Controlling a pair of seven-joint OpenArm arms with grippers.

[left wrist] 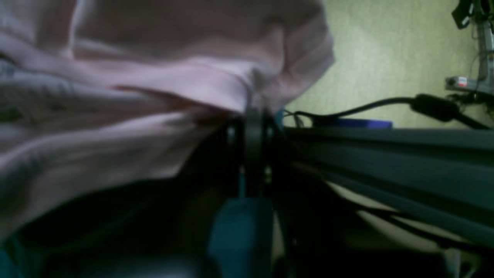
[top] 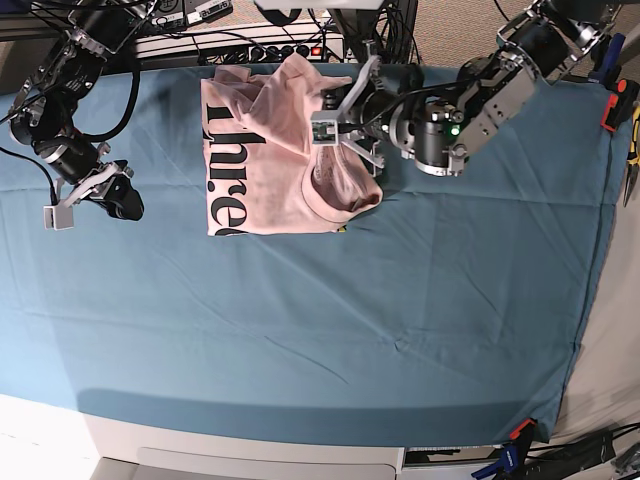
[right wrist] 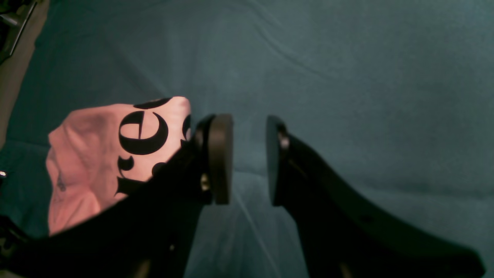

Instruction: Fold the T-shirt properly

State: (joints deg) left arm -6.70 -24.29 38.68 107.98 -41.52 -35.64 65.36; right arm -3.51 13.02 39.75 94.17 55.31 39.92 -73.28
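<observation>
The pale pink T-shirt [top: 260, 160] lies partly folded at the back middle of the teal cloth [top: 350, 300], with black lettering showing along its left side. My left gripper [top: 335, 128] reaches in from the right and is shut on a bunched fold of the T-shirt [left wrist: 154, 77], which is pinched at the fingertips of the left gripper [left wrist: 252, 112] and lifted well up. Well to the left of the shirt, my right gripper [top: 122, 200] hovers high over bare cloth. In its wrist view the right gripper [right wrist: 249, 154] stands open and empty, the T-shirt [right wrist: 96, 154] off to one side.
A power strip [top: 240, 45] and cables run along the table's back edge. An orange clamp [top: 608, 105] sits at the right edge and more clamps [top: 515, 450] at the front right corner. The teal cloth [right wrist: 347, 77] is lightly wrinkled.
</observation>
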